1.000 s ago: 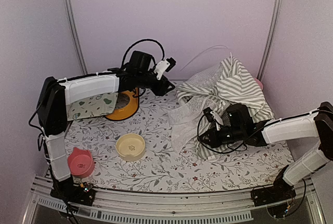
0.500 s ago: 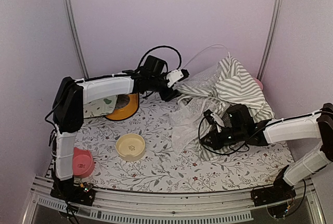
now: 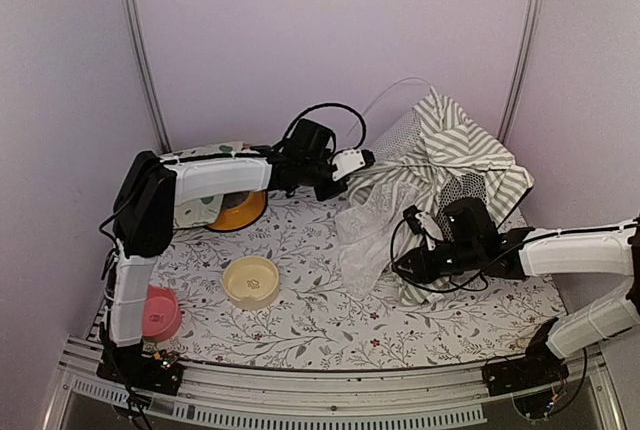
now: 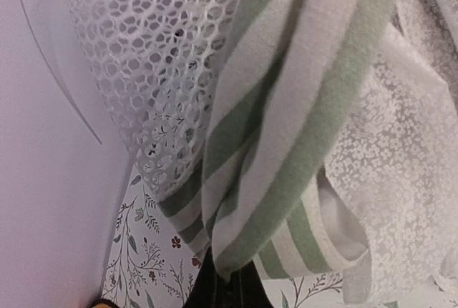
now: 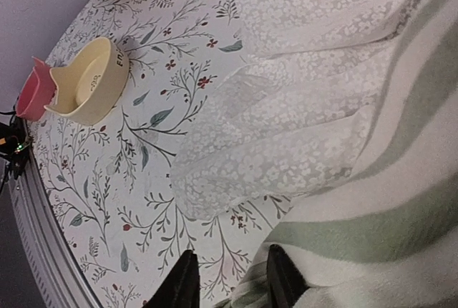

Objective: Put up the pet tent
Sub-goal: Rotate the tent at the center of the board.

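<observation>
Table: one, under a floral cover (image 3: 300, 325), and everything sits on it.
Tent: one (image 3: 455, 150), a slumped heap at the far right of the table by the back wall, stripes on top, not standing.
Arms: two. The left arm (image 3: 215, 175) stretches across the back to the tent, and the right arm (image 3: 575, 250) comes in low from the right.
Flap: one lace flap (image 3: 365, 235), spilling off the tent's front onto the table.
Mesh: two honeycomb panels, one on the tent's left side, one by the right gripper.
Mat: one (image 3: 188, 215), far left under the left arm, touching the orange bowl.
Bowls: three in sight. The orange bowl (image 3: 238, 215) is at the back left, the cream bowl (image 3: 250, 281) mid-table, the pink bowl (image 3: 155, 312) at the near left corner, all well apart from the tent.
Left gripper: (image 3: 362, 162) clamped tight on a striped fold at the tent's left edge, holding it up off the table.
Right gripper: (image 5: 230, 261) jaws parted at the tent's near edge, a striped hem against one finger, nothing pinched.
Pole: one in sight (image 3: 395, 87), a thin white arc above the tent.
</observation>
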